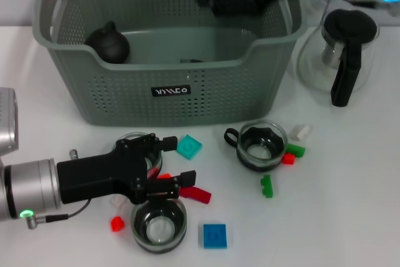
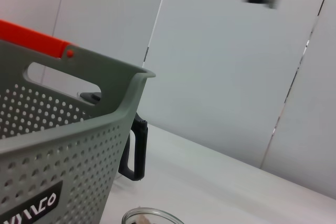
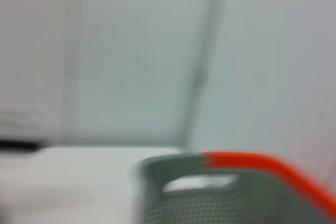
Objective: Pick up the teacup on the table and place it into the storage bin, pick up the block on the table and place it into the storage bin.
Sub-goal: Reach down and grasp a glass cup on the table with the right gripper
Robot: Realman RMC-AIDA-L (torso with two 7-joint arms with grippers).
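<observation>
Three glass teacups stand on the white table [image 1: 362,217] in front of the storage bin [image 1: 169,101]. One teacup [image 1: 136,148] lies just in front of the bin's left half, mostly hidden behind the left gripper [image 1: 170,159], whose black fingers are spread. One finger [image 1: 164,142] reaches past that cup's rim toward a teal block [image 1: 189,147], and the other finger [image 1: 181,178] lies beside a red bar block [image 1: 196,194]. A second teacup [image 1: 159,225] sits farther from the bin, clear of the gripper body. The third teacup [image 1: 263,144], with a black handle, stands in front of the bin's right half, well apart from both fingers.

Blocks lie scattered in front of the bin: two blue ones, counting the teal block and a blue square block [image 1: 214,236]; two green blocks [image 1: 295,151] [image 1: 267,186]; at least three red pieces, one small red block [image 1: 117,223] lying beside the second teacup; and a white block [image 1: 300,132].

Inside the bin, at its left end, rests a dark round teapot [image 1: 107,43]. A glass pitcher [image 1: 342,54] with a black handle stands just right of the bin.

The right gripper [image 1: 215,1] hangs over the bin's far rim; whether its fingers are spread or closed cannot be told.
</observation>
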